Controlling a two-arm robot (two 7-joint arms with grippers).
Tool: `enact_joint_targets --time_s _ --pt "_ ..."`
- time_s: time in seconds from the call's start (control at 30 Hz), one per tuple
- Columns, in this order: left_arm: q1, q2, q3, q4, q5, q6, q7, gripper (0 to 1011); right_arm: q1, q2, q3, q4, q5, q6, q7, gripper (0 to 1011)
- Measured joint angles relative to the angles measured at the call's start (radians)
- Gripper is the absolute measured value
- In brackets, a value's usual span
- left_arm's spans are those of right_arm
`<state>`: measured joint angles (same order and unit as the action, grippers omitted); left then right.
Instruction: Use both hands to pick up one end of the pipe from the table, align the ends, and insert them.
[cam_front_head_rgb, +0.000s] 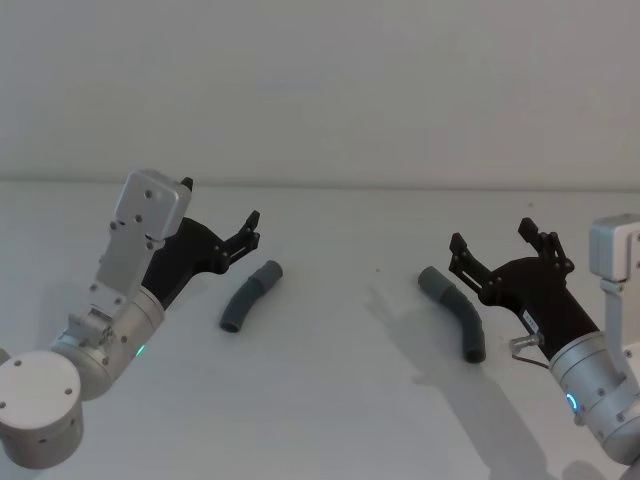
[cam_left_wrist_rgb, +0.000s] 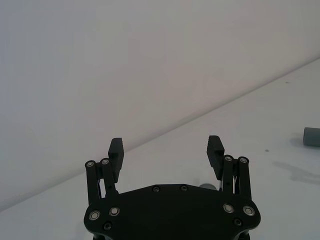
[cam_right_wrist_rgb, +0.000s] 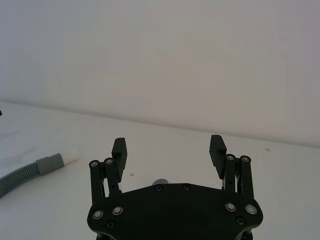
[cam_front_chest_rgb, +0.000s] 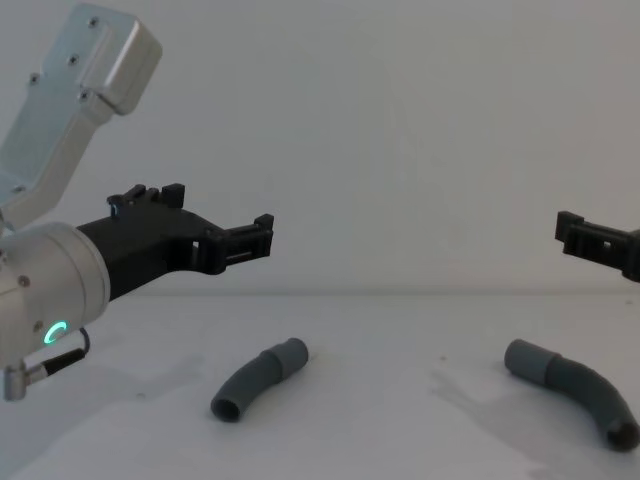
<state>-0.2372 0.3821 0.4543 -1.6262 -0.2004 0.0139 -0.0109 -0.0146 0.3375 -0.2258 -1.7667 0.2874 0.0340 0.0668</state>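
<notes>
So far nothing of the task looks done. At the left, the left gripper (cam_front_head_rgb: 219, 203) hovers above the table (cam_front_head_rgb: 340, 400) with its fingers spread wide and nothing between them. Just to its right, the left pipe piece (cam_front_head_rgb: 252, 296) lies flat on the table. Well apart from it, farther right, lies the right pipe piece (cam_front_head_rgb: 455, 310). Beside that, at the right edge, the right gripper (cam_front_head_rgb: 492, 237) hangs open and empty too, touching nothing. Grasping both pieces, lifting them, lining up the ends and pushing them together all appear to remain. The head view gives the layout and the wide gap between the two pieces. The chest view, from the side, shows both grippers held clear above the tabletop. The right wrist view brings out detail the head view renders as plain dark curves: a ribbed hose ending in a smooth grey cuff (cam_right_wrist_rgb: 50, 164). Which piece this is cannot be told for certain.
</notes>
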Motion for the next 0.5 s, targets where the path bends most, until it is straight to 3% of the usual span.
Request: enact_joint_targets --time_s 0.5 --pt "0.0 0.0 0.0 0.0 0.0 0.0 0.0 1001 0.0 0.0 0.0 0.0 0.0 0.0 0.0 1001"
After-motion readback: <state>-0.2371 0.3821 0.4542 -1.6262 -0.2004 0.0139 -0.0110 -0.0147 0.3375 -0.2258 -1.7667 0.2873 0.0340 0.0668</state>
